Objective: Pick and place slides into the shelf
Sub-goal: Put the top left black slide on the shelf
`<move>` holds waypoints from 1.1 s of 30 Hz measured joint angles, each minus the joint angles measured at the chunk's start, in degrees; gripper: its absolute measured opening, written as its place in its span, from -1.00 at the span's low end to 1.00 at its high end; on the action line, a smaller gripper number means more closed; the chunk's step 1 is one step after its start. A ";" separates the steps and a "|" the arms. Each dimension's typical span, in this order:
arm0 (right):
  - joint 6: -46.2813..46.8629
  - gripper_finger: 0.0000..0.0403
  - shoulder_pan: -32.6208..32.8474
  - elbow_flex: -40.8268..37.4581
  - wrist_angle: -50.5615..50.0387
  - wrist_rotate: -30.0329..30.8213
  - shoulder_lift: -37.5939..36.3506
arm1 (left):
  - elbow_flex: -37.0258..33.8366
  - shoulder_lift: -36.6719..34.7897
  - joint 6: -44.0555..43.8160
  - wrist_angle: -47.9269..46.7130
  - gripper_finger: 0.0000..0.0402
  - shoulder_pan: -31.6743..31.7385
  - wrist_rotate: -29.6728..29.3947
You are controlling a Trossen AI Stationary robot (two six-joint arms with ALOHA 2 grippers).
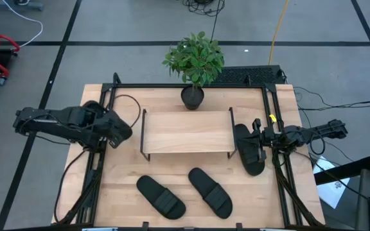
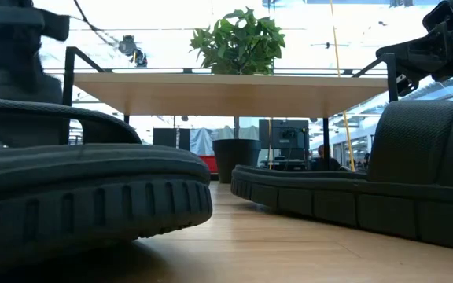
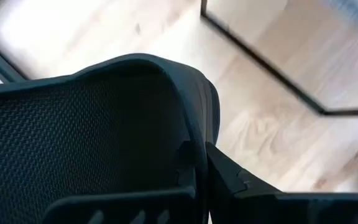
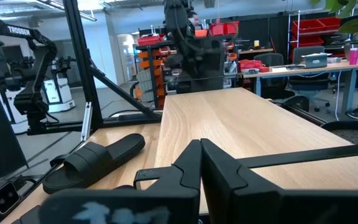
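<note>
1. Worktop [image 1: 249, 192] space was shared by the shelf [image 1: 186, 131], set at its middle, and the slides, spread around that shelf; the shelf's top board was seen bare.
2. Slides were placed thus: two lay flat on the worktop in front of the shelf, one to the left [image 1: 160, 196] and one to the right [image 1: 209, 191]; a third slide [image 1: 249, 149] lay on the worktop at the shelf's right end, and a fourth slide [image 3: 86, 137] was carried at its left end.
3. Right end effector [image 1: 261, 140] was closed but empty by the third slide, just beside the right wire frame; for a good placement, the sole would be better gripped first, then levelled and carried clear of the frame before release.
4. Left end effector [image 1: 111, 131] was closed on the fourth slide, near the shelf's left frame; the same care was judged necessary there, one arm at a time.
</note>
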 joint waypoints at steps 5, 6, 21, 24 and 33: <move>0.00 -1.00 -0.01 0.00 0.21 0.02 -0.02 | 6.12 0.00 2.56 -3.13 -0.99 0.98 -5.12; 0.00 -1.00 0.01 -0.01 0.21 0.02 -0.02 | 7.46 0.00 3.23 -3.98 -0.99 1.24 -6.32; -0.42 -1.00 0.00 0.00 0.19 0.10 -0.01 | 25.56 4.16 38.30 21.98 -1.00 5.20 1.22; -0.44 -1.00 0.01 0.00 0.19 0.09 0.00 | 25.60 7.27 45.98 31.34 -1.00 6.03 10.77; -0.41 -1.00 -0.01 0.01 0.19 0.11 -0.02 | 27.60 20.76 58.44 38.23 -0.99 10.58 38.41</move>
